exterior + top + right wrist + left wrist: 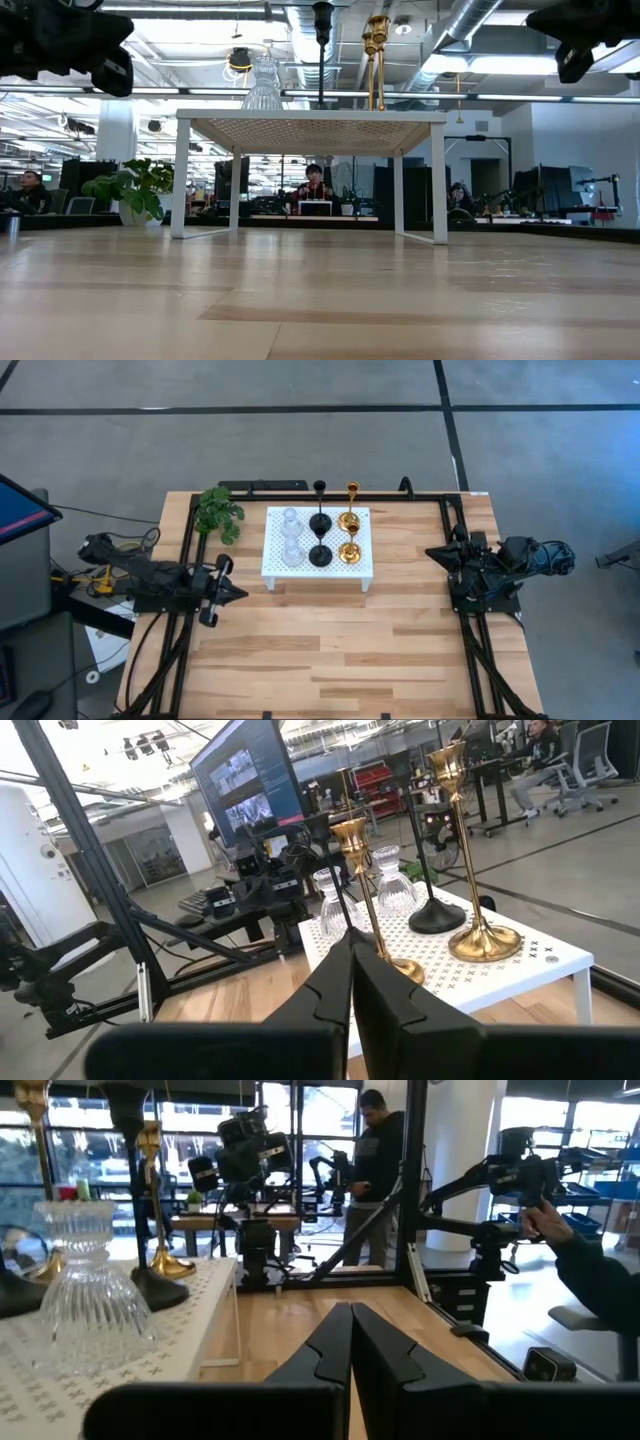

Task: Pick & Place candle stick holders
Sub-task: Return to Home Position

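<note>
Counting now: six candle stick holders [319,523] in the upper centre of the frame. That's two clear glass holders [291,552], two black holders [319,556], two gold holders [349,554]. One white perforated shelf [275,564] under them. One green plant [218,512]. One table [330,650]. Two arms, two hands: left hand [232,593], right hand [437,552].

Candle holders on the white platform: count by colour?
Clear glass holders: 2
Black holders: 2
Gold holders: 2
Total: 6, all standing on the white platform.
</note>
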Tool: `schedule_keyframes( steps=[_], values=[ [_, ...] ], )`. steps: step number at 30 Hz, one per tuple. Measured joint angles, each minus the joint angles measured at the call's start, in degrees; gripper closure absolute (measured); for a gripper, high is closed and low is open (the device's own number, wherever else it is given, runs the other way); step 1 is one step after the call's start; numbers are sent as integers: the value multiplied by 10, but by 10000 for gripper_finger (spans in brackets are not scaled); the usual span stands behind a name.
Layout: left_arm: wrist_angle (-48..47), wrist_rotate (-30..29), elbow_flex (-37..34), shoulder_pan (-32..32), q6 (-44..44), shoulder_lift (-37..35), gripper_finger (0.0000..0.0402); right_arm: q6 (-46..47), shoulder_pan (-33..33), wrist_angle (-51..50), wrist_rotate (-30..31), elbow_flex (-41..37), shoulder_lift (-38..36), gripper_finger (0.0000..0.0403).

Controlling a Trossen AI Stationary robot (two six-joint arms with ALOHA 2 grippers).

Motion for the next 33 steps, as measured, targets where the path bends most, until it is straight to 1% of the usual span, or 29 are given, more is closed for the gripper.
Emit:
schedule_keyframes(
  steps=[7,10,13,24,29,33],
  values=[
    [-37,85,0,80,-65,0,395,2,0,0,0,0,0,398],
    [-45,131,0,105,-73,0,395,2,0,0,0,0,0,398],
    [-46,156,0,120,-72,0,395,2,0,-1,0,0,0,398],
    [-55,158,0,141,-68,0,395,2,0,0,1,0,0,398],
    [-54,158,0,141,-65,0,395,2,0,22,30,0,0,398],
    [-54,158,0,141,-65,0,395,-10,0,32,28,0,0,398]
  ],
)
